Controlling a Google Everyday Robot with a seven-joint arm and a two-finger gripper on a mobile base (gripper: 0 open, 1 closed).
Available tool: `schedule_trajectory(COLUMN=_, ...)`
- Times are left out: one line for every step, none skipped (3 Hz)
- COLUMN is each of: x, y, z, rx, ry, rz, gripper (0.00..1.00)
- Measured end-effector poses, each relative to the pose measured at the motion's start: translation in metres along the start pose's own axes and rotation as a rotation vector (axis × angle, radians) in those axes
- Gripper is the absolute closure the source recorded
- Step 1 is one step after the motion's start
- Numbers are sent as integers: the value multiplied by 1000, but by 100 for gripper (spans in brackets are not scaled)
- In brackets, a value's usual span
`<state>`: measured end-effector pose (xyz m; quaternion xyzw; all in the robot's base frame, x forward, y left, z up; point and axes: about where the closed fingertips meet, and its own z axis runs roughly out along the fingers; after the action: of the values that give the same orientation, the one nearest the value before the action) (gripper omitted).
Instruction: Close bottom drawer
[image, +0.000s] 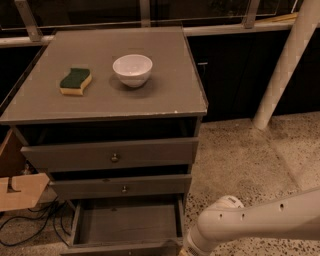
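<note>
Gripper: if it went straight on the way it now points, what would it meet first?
The gripper, mostly cut off at the bottom edge, points down-left at the right front corner of the open bottom drawer; likely that first, depth unclear.

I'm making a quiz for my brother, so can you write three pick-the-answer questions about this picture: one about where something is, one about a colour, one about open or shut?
1. Where is the robot's hand?
A) up high
B) low, by the front right corner of the bottom drawer
C) far left

2. What colour is the bowl?
A) white
B) red
C) blue

3. The bottom drawer is:
A) shut
B) missing
C) pulled open

Answers:
1 B, it sits at the picture's bottom edge beside that drawer.
2 A, it looks white.
3 C, you can see inside it.
</note>
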<state>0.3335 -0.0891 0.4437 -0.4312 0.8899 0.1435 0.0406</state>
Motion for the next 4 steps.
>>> schedule_trajectory(x=21, y=-4, z=52, rx=-22, ry=53, rz=43, gripper=100)
schedule_trajectory(x=23, y=-6, z=91, rx=-53, ry=93, rz=85, gripper=100)
schedule_trajectory(x=27, y=-3, z=98, rx=-64, ry=106, rz=94, gripper=100)
schedule_trajectory(x=20, y=-6, z=103, rx=-64, ry=71, rz=115, gripper=100)
